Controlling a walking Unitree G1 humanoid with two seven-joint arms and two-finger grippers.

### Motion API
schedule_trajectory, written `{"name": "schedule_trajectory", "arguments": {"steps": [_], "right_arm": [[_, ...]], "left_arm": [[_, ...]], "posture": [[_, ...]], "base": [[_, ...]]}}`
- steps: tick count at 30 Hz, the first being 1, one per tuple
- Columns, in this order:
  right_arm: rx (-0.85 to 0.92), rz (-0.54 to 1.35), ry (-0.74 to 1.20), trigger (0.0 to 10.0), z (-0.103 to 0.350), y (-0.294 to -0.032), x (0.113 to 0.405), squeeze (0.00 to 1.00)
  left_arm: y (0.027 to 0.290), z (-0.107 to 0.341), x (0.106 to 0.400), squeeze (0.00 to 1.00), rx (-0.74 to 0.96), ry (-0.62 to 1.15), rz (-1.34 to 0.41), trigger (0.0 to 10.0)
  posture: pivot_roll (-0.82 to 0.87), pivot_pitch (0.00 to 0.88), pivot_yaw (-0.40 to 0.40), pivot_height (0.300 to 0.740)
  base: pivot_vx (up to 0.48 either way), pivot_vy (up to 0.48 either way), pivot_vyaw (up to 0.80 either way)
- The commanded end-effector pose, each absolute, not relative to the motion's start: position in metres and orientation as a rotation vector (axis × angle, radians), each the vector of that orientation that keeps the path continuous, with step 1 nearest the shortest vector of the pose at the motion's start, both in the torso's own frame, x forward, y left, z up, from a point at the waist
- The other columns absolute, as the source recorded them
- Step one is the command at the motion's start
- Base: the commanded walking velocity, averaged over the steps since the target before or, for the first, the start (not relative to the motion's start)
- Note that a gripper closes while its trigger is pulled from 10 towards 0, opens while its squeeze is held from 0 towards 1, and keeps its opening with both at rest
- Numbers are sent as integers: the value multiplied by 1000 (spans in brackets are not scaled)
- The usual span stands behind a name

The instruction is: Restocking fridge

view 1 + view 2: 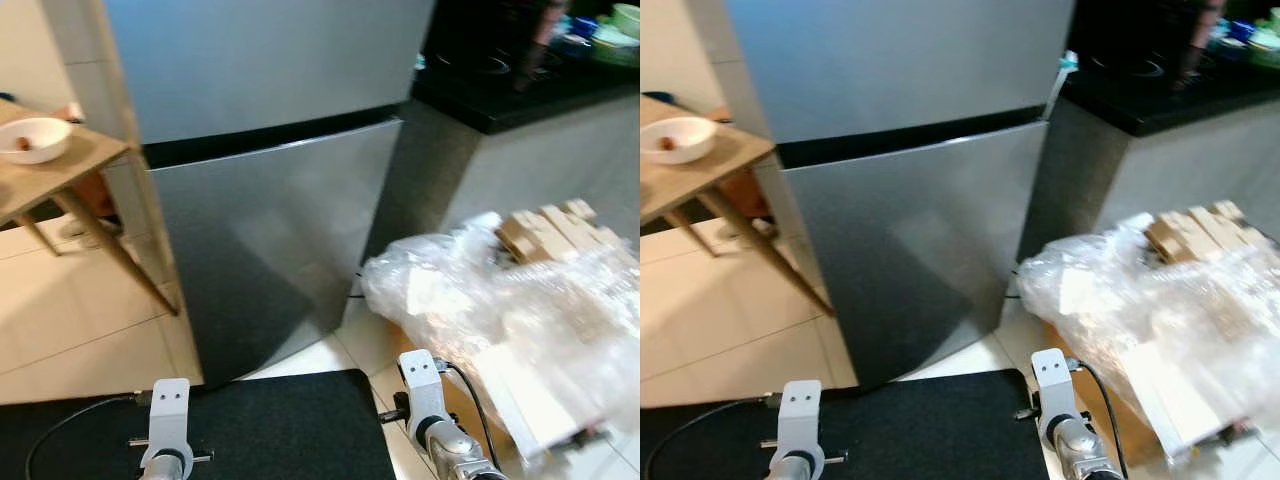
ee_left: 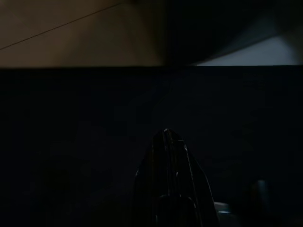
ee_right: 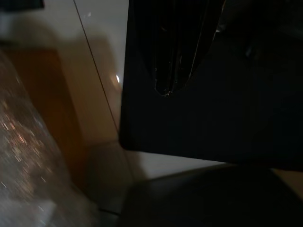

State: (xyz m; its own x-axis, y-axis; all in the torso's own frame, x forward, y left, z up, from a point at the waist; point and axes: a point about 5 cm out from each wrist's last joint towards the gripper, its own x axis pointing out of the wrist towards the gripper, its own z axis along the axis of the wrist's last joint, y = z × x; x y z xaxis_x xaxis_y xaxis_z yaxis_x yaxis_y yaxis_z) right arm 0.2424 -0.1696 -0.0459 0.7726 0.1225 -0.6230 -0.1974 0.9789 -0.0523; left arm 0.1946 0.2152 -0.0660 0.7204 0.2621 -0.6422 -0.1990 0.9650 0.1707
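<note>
A tall steel fridge [image 1: 270, 200] stands straight ahead with both doors closed; a dark band divides the upper door from the lower one. Both of my arms hang low in front of it, the left arm [image 1: 168, 420] and the right arm [image 1: 428, 400], over a black mat. In the dim left wrist view my left gripper [image 2: 166, 137] shows its fingers pressed together, shut on nothing, above the dark mat. My right gripper [image 3: 164, 90] is likewise shut and holds nothing, near the mat's edge and the pale floor tiles.
A wooden table [image 1: 70, 165] with a white bowl [image 1: 33, 138] stands left of the fridge. To the right are a dark counter [image 1: 520, 90] and a bundle of clear plastic wrap [image 1: 500, 300] over wooden pieces. The black mat [image 1: 260, 425] lies at my feet.
</note>
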Motion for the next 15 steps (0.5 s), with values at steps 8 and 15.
{"name": "schedule_trajectory", "arguments": {"steps": [8, 15], "right_arm": [[-143, 174, 670, 10000, -46, -171, 242, 0], [-143, 171, 671, 10000, -47, -172, 241, 0]], "left_arm": [[229, -64, 191, 0, 182, 724, 271, 10000], [228, -64, 190, 0, 146, 709, 280, 10000]], "posture": [[-74, 66, -47, 740], [-71, 73, -48, 740]], "base": [[0, 0, 800], [0, 0, 800]]}}
